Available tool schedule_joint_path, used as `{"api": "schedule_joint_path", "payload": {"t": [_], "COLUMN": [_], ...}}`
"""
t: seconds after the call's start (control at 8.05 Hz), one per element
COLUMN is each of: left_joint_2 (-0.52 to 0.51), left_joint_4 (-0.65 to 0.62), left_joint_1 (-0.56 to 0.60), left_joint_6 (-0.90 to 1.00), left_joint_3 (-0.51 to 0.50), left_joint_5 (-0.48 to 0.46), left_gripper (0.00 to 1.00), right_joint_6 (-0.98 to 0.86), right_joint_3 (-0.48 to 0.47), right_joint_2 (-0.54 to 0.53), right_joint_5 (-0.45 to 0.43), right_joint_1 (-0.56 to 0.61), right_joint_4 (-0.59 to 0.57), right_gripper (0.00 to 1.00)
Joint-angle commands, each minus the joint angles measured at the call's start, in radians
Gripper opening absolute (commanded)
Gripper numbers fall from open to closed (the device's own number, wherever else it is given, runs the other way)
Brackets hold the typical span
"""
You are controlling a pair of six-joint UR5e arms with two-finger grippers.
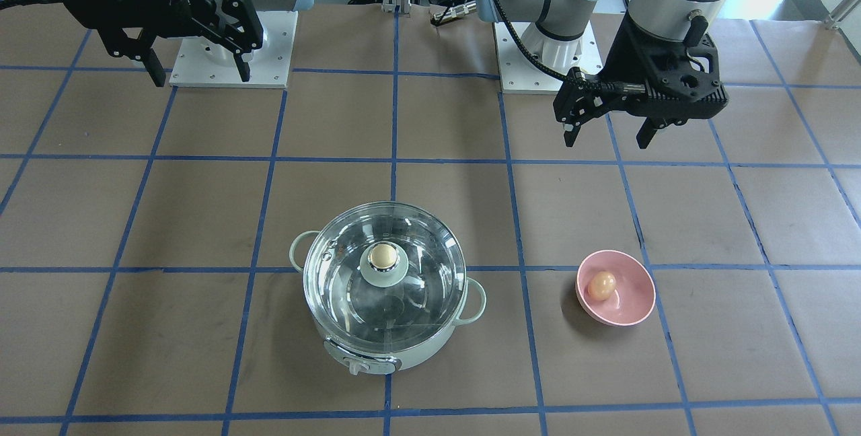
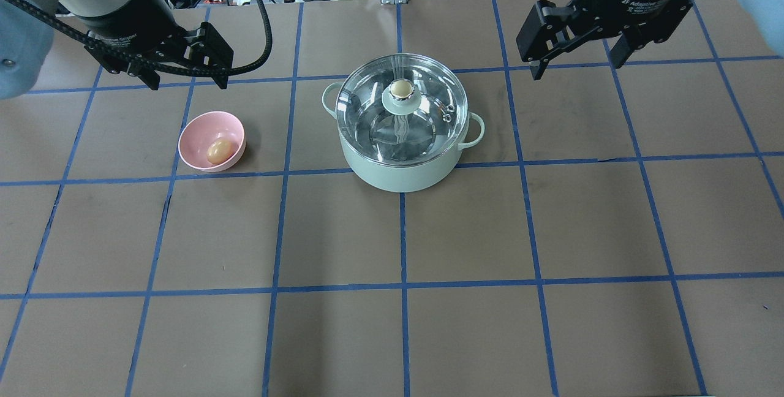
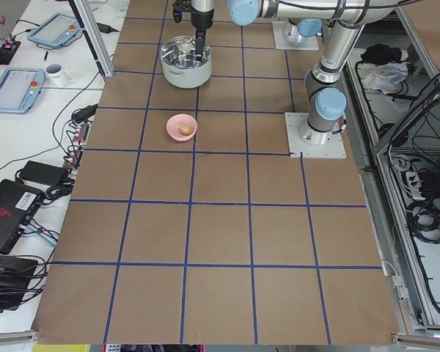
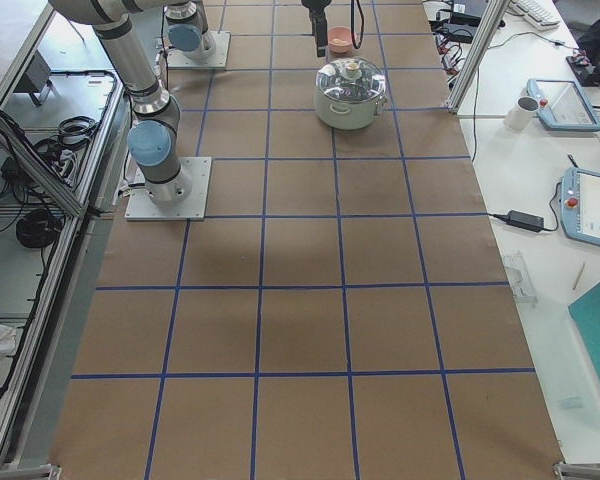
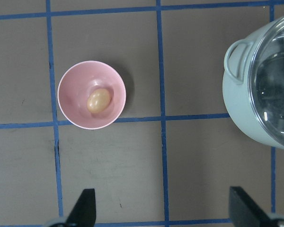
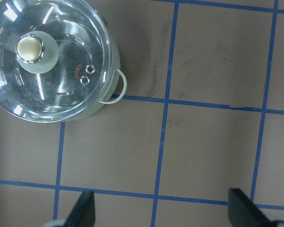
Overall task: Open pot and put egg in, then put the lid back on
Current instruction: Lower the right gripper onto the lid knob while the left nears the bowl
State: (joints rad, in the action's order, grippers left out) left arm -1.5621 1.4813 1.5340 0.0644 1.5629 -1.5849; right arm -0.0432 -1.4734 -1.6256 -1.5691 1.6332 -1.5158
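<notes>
Our left gripper (image 2: 187,81) and right gripper (image 2: 579,65) hang spread, empty. Pinched off-centre, the round clear glass lid (image 2: 367,109) could slip and clatter onto the mint-green pot (image 2: 398,176).

White lettering on the body of the right gripper (image 2: 576,65) and the orange print on the lid (image 6: 61,92) are too small to read.

lid (image 2: 402,110) blocks pot (image 2: 398,175) mouth | egg (image 2: 218,151) exposed from above in pink bowl (image 2: 199,129) | bowl, pot well apart

glass lid (image 2: 402,109) sits on mint pot (image 2: 401,173); tan egg (image 2: 218,151) lies apart.
</notes>
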Motion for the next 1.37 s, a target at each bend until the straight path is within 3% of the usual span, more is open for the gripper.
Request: {"api": "schedule_joint_path", "payload": {"t": [0.0, 0.25, 0.62, 0.99, 1.24], "left_joint_2": [-0.001, -0.012, -0.044, -0.114, -0.157], "left_joint_4": [-0.001, -0.006, -0.052, -0.088, -0.157], "left_joint_1": [-0.008, -0.061, -0.158, -0.225, -0.230], "left_joint_6": [0.000, 0.006, -0.011, -0.015, -0.015], "left_joint_3": [-0.003, -0.004, 0.011, 0.013, 0.016], "left_joint_5": [0.006, 0.002, -0.004, -0.001, -0.004], "left_gripper": [1.00, 1.00, 1.00, 1.00, 1.00], "right_joint_6": [-0.004, 0.025, 0.187, 0.414, 0.482], "right_joint_3": [-0.001, 0.022, 0.142, 0.148, 0.147], "right_joint_2": [0.001, 0.045, 0.261, 0.421, 0.486], "right_joint_5": [0.000, 0.001, -0.009, -0.015, -0.040], "right_joint_1": [-0.001, 0.002, 0.101, 0.253, 0.281], "right_joint_4": [-0.003, -0.015, -0.145, -0.355, -0.397], "right_gripper": [1.00, 1.00, 1.00, 1.00, 1.00]}}
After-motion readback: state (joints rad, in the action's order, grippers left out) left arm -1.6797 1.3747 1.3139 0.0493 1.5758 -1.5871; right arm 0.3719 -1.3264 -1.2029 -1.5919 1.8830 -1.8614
